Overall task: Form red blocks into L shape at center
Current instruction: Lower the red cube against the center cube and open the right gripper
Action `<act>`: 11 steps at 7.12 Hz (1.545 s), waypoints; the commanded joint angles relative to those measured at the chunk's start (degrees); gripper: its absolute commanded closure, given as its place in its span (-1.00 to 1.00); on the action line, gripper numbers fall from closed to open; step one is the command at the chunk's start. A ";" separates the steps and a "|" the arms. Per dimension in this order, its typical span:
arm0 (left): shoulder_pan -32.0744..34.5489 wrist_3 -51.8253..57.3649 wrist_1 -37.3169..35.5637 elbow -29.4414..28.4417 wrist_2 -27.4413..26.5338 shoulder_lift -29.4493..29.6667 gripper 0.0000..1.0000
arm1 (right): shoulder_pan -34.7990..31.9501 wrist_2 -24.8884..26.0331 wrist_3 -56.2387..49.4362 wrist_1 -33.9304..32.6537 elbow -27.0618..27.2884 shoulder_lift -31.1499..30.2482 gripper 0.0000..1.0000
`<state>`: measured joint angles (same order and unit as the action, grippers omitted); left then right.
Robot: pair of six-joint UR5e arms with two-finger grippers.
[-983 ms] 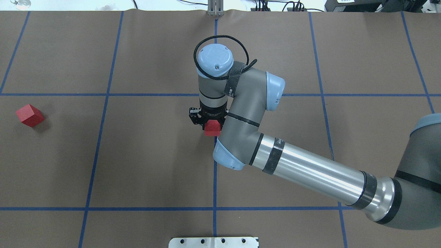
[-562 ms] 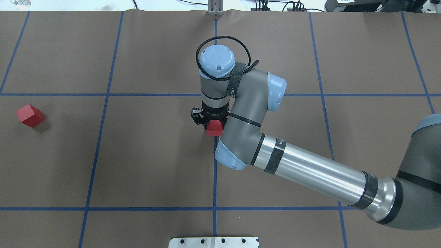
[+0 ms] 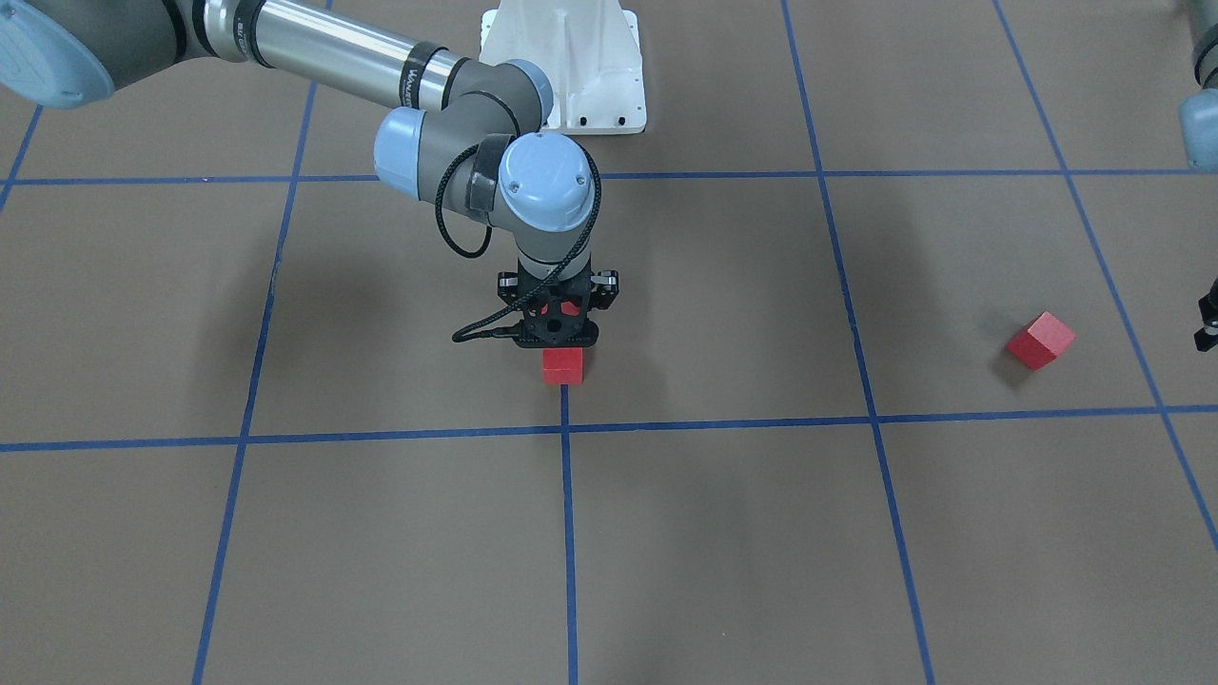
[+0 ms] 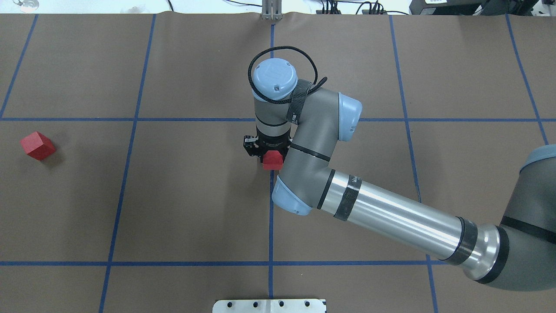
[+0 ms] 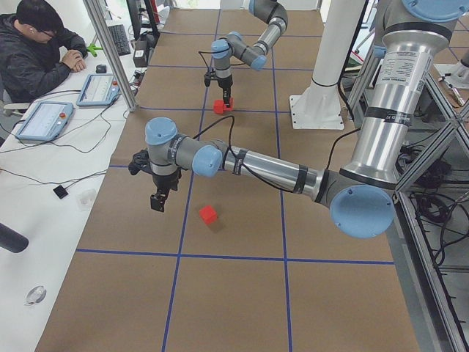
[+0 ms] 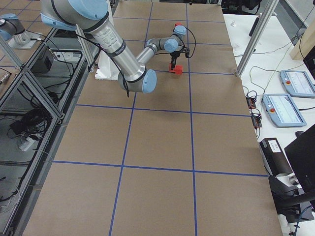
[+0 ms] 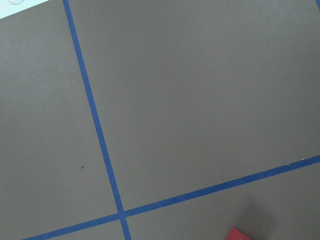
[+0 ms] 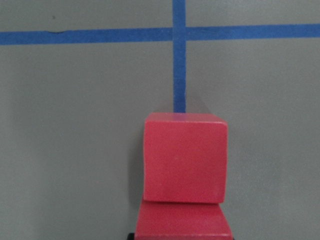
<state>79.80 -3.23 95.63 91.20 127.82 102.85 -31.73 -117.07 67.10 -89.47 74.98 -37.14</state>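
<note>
My right gripper (image 3: pixel 560 335) points straight down over the center (image 3: pixel 618 381), just on the robot's side of the blue tape crossing. It is shut on a red block (image 4: pixel 273 161), low at the floor; its fingertips are hidden. This block fills the bottom of the right wrist view (image 8: pixel 182 222). It touches a second red block (image 3: pixel 562 365) that lies on the vertical blue line (image 8: pixel 185 157). The third red block (image 4: pixel 38 145) lies tilted far out on my left side (image 3: pixel 1041 340). My left gripper (image 5: pixel 156 202) hovers beside it, and it is wide open.
The white robot base plate (image 3: pixel 561 67) stands behind the center. A person (image 5: pixel 37 51) sits at a white desk with tablets (image 5: pixel 44 121) past the table's far edge. Aluminium frame posts (image 6: pixel 251 39) stand at the table's sides.
My right gripper has shifted a little to the right with the red block in it. The loose block on the left has not moved.
</note>
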 commanded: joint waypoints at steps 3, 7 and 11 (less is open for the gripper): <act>0.00 0.07 0.00 -0.06 -0.02 0.07 -0.99 | -0.08 1.49 0.22 1.67 0.08 -0.47 -0.47; 0.00 0.07 0.00 -0.06 -0.02 0.07 -0.99 | -0.34 1.67 0.05 2.55 0.08 -0.56 -0.52; -0.09 -2.89 0.00 -0.41 0.06 0.51 -1.00 | -2.70 1.06 -0.30 2.29 1.39 -0.56 -0.73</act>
<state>79.79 -4.04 95.62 90.99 127.81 103.07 -33.00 -115.53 66.97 -86.91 75.56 -37.71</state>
